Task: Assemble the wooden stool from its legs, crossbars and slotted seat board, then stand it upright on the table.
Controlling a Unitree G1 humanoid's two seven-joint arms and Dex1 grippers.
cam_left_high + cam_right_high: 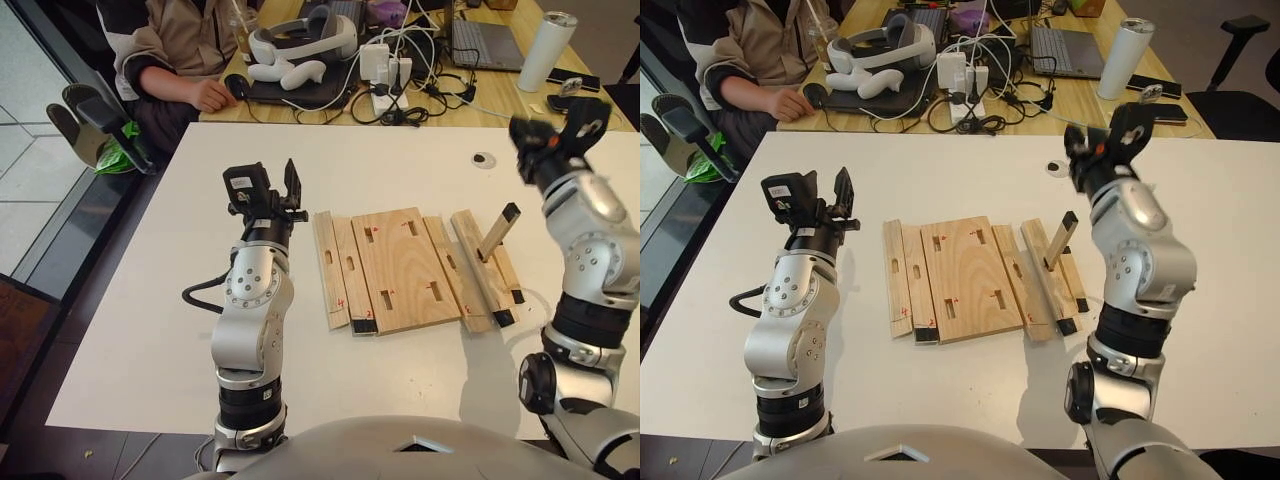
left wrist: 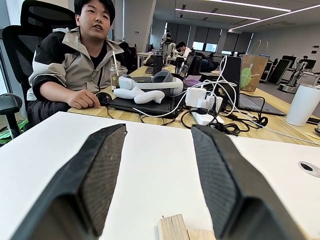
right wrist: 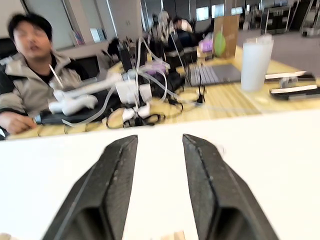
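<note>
Right now we see the slotted seat board [image 1: 405, 270] lying flat near the middle of the white table [image 1: 140, 300], its four slots facing up. Two narrow slats [image 1: 352, 270] lie side by side along its left edge, touching it, and the right-hand slats [image 1: 445, 272] lie flat against its other edge. On that right-hand group one short wooden bar [image 1: 497, 230] stands tilted, its lower end resting on a slat and its dark-tipped upper end leaning toward the right. The left gripper [image 1: 272, 192] hangs above the table just left of the narrow slats, its fingers [image 2: 100, 175] partly open with nothing between them; past them we make out the end of a slat on the tabletop. The right gripper [image 1: 558, 125] is raised over the far right part of the table, beyond the tilted bar and apart from it, parted and empty too. A small dark disc [image 1: 484, 159] sits on the table near the right gripper
</note>
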